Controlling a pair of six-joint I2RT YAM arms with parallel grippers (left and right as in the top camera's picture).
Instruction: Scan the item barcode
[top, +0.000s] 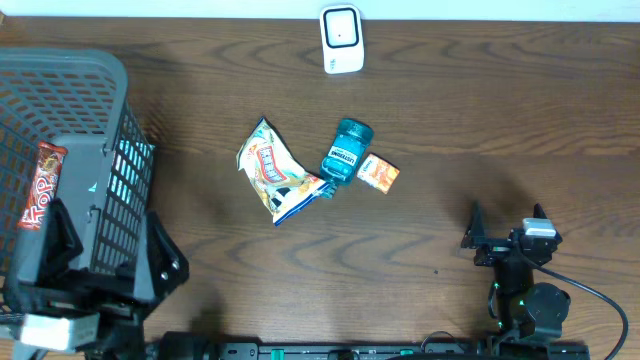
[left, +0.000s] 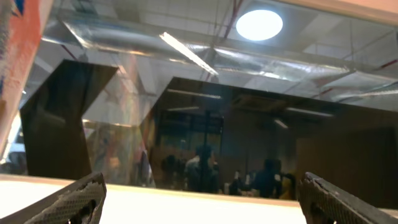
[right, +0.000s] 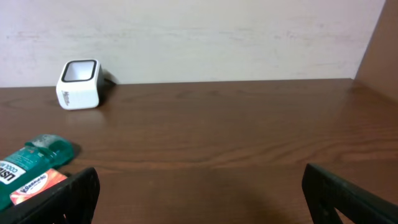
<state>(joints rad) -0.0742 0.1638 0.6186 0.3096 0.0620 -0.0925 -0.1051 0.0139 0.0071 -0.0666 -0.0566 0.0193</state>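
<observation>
Evidently nothing is scanned yet: bottle (top: 346, 152), snack bag (top: 272, 172) and box (top: 379, 173) lie apart from the scanner (top: 342, 40), left gripper (left: 199, 200) and right gripper (right: 199, 194) wide open, empty

I see a grey mesh basket (top: 60, 70) at the table's (top: 450, 130) left end, with what looks like a red snack bar (top: 40, 185) inside.

1. View tilts upward. A round ceiling light (left: 259, 24) is lit at upper right, with a long tube lamp (left: 186, 53) slanting to its left.
2. Dark glass panels (left: 249, 143) fill the middle and carry dim reflections.
3. Left hand (left: 202, 199): black fingertips (left: 74, 200) sit at the bottom corners, spread wide.
4. An orange-red strip (left: 22, 50) sits at the upper-left edge, too blurred to identify.
</observation>
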